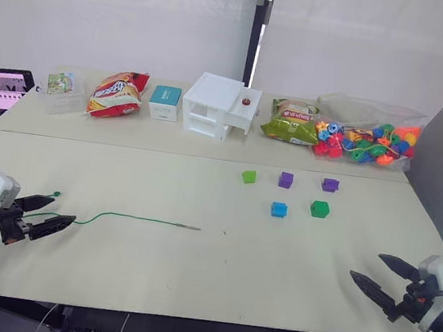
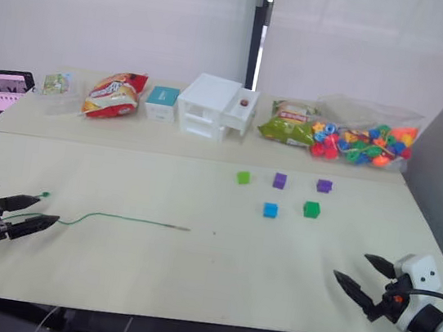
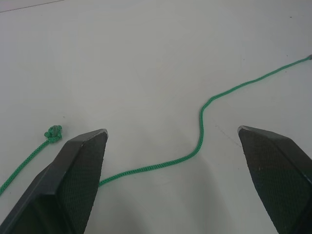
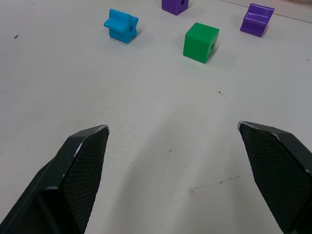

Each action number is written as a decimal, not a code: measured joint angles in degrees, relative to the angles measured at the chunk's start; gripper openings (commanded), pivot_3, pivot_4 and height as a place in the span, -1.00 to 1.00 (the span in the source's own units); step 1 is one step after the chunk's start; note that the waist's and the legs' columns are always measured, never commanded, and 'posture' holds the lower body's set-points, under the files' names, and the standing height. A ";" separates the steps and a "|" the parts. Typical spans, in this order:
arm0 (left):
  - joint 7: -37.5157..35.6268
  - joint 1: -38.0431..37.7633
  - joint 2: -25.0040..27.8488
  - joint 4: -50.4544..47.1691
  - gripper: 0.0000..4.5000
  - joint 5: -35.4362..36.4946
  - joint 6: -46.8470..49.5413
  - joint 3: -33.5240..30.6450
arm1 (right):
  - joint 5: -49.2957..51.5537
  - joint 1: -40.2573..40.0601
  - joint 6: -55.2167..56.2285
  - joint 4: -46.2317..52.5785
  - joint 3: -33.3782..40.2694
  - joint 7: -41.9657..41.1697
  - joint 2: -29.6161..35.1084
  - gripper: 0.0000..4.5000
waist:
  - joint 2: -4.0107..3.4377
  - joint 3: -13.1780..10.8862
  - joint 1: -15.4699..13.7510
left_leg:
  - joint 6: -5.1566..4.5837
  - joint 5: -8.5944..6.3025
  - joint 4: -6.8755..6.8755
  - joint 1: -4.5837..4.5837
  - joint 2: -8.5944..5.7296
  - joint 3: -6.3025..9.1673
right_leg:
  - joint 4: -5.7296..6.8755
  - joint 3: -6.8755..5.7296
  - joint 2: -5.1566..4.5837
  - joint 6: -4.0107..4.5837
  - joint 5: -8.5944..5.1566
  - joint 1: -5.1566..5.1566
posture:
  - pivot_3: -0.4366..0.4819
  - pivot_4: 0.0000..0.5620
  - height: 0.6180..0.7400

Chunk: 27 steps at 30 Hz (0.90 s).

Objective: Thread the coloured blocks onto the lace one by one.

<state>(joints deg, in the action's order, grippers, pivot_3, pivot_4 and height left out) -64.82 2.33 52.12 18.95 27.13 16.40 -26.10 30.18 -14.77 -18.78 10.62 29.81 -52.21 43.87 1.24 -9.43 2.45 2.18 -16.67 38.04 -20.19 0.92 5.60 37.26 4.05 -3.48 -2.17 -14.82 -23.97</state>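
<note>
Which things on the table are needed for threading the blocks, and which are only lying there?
Needed: the lace; the light green block; the two purple blocks; the blue block; the dark green block.

Only lying there: the bag of mixed beads; the white drawer box; the red snack bag; the green snack bag; the teal box.

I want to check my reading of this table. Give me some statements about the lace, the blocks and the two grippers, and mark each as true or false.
1. The lace lies on the table, with no block on it. True.
2. The left gripper is shut on the lace. False: it is open, the cord lying between its fingers.
3. Two purple blocks lie beside the light green block. True.
4. The right gripper holds the blue block. False: it is open and empty.
</note>
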 measured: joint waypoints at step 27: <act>-23.33 36.33 -12.35 6.49 1.00 -11.76 -5.85 38.26 | 4.25 12.65 -11.83 15.43 -17.62 -1.31 4.49 0.98 | 0.03 0.00 -0.09 | -0.44 -0.24 0.87 -0.10 -0.14 0.11 | 0.71 -0.01 0.05 0.00 0.00 0.01 | -0.05 -0.47 1.00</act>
<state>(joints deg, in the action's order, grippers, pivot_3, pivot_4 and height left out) -88.14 38.66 39.76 25.44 15.37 10.55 12.15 34.43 -2.12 -30.60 26.06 12.18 -53.52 48.36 1.27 -9.43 2.35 1.74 -16.91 38.91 -20.29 0.78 5.72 37.97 4.04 -3.43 -2.18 -14.82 -23.96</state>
